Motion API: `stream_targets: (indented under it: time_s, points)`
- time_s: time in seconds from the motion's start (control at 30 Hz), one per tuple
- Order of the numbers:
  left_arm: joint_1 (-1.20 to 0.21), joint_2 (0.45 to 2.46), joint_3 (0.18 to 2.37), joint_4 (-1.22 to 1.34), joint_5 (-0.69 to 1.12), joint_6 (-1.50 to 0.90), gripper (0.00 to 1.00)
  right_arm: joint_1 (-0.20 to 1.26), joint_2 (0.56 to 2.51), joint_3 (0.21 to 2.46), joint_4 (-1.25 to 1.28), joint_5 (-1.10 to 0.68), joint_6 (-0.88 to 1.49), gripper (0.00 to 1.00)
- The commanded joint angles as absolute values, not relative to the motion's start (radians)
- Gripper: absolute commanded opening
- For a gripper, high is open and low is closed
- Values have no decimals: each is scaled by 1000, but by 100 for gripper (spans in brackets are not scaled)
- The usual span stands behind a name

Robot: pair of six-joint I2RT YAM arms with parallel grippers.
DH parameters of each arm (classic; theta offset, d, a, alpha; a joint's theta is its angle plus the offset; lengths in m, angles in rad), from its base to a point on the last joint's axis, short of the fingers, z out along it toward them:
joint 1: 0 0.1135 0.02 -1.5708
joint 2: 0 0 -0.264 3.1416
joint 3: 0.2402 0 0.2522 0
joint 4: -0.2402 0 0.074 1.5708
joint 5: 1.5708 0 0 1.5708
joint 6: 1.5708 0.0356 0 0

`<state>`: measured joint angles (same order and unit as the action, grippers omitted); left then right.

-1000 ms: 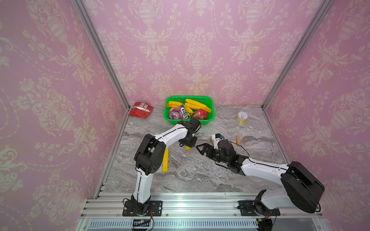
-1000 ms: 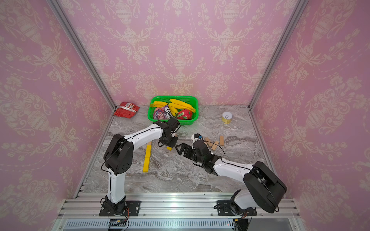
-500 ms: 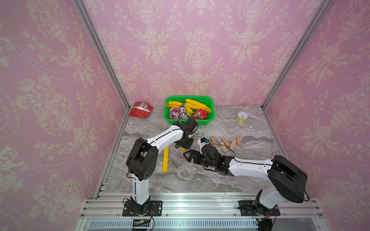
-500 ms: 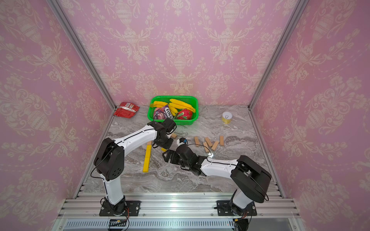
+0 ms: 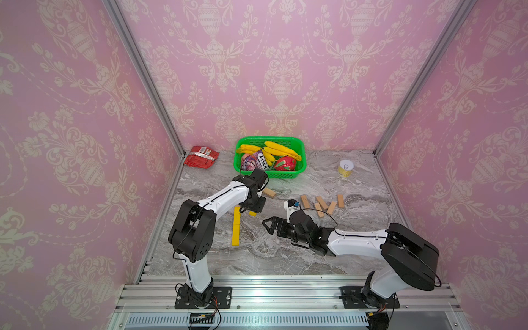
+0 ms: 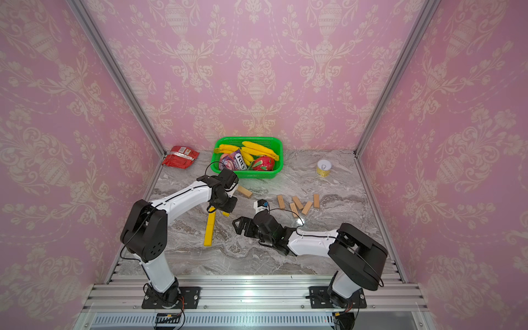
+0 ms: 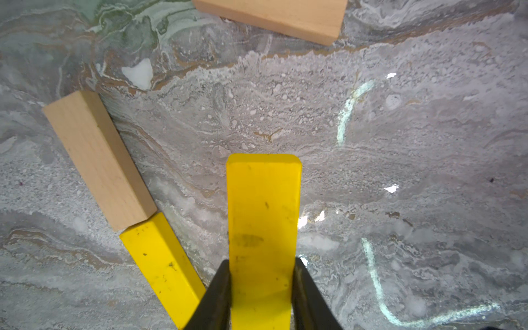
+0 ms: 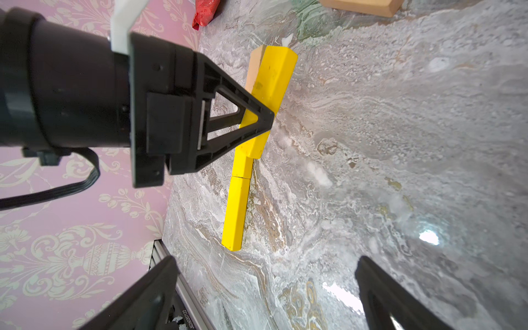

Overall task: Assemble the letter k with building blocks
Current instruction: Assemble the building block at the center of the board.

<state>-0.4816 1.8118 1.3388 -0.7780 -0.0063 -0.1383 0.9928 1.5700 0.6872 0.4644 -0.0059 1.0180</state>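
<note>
Nearest, mid-table: right gripper (image 5: 266, 227), jaws spread wide on nothing, poised low over the bare marble tabletop (image 5: 257, 257), pointing left toward the work

Just left of it: the letter k (image 5: 236, 228), in part only. Stem of two yellow blocks (image 8: 238, 205) end to end, running near to far, capped at the far end by a wood block (image 7: 97, 157), all three touching in line. No slanted arm laid yet

On the right side of the stem's far part: left gripper (image 7: 263, 271), jaws narrowed onto a third yellow block (image 7: 264, 214), pinched across its short width, off-centre, at a slant to the stem. Contact with the table not determinable

Judged: first slanted arm in hand, figure about half built

Handling, judged: rigid, light, smooth-faced, painted pieces likely a little slick, no crush risk. Best taken across the narrow width on the two long sides, near mid-length, to limit swivel between the pads. Laid pieces loose and liable to shift at a touch, so release clear of the stem

Farther, just beyond the left wrist: one loose wood piece (image 5: 269, 193), lying aslant. Right of centre: five spare wood blocks (image 5: 322, 202), scattered close together, well apart from the stem

Farthest, along the back wall: red packet (image 5: 201, 156) at left, green basket (image 5: 285, 173) with bananas (image 5: 281, 148) in the middle, small yellow tin (image 5: 346, 168) at right
</note>
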Motion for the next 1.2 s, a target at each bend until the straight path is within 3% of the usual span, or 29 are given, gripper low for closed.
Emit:
stream_targets:
  time_s: [0.0,0.43,0.63,1.17]
  points:
    - [-478,1803,1329,-776,-28,-84,24,986,1544,667,494,-3,1031,100]
    - [-459,1790,1334,-817,-4,-44,22,963,1582,655,529,-29,1024,100]
    - [-446,1794,1324,-819,19,-30,16,953,1622,694,486,-63,1038,100]
    - [-419,1830,1285,-765,91,41,18,950,1597,662,514,-67,1035,100]
